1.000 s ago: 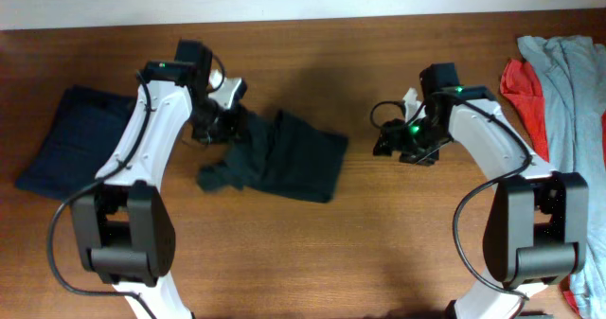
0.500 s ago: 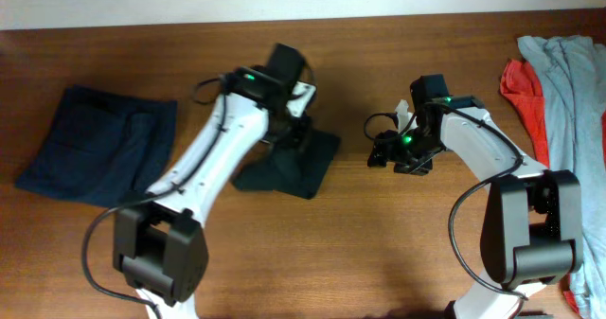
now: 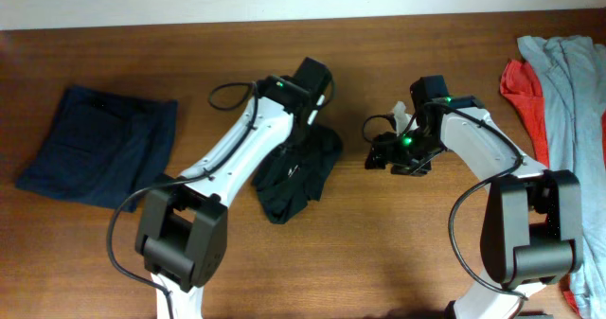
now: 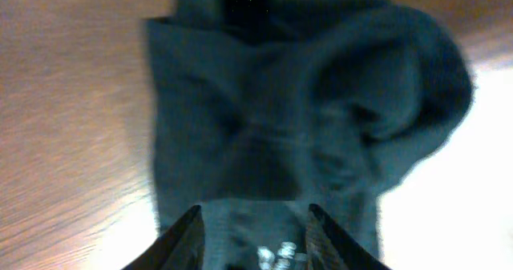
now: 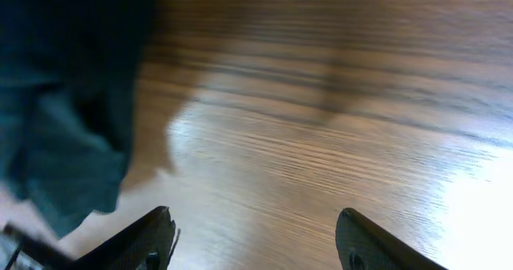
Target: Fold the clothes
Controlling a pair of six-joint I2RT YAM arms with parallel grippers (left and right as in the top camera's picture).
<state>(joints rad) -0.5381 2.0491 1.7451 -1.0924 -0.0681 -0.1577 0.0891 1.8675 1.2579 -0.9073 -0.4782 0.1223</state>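
Lying in a rumpled heap on the brown wooden table (image 3: pixel 398 243), the black short-sleeved T-shirt (image 3: pixel 294 182) sits near its middle. The left gripper (image 4: pixel 255 210) hangs over the shirt's upper edge, jaws parted, dark cloth showing between them unpinched. The right gripper (image 5: pixel 255 215) hovers just right of the shirt over bare wood, jaws wide, holding nothing. A dark navy folded garment (image 3: pixel 99 149) lies well left of the shirt, and light grey and red garments (image 3: pixel 568 82) lie far right of it.

Black T-shirt (image 3: pixel 301 168), bunched in a crumpled dark heap
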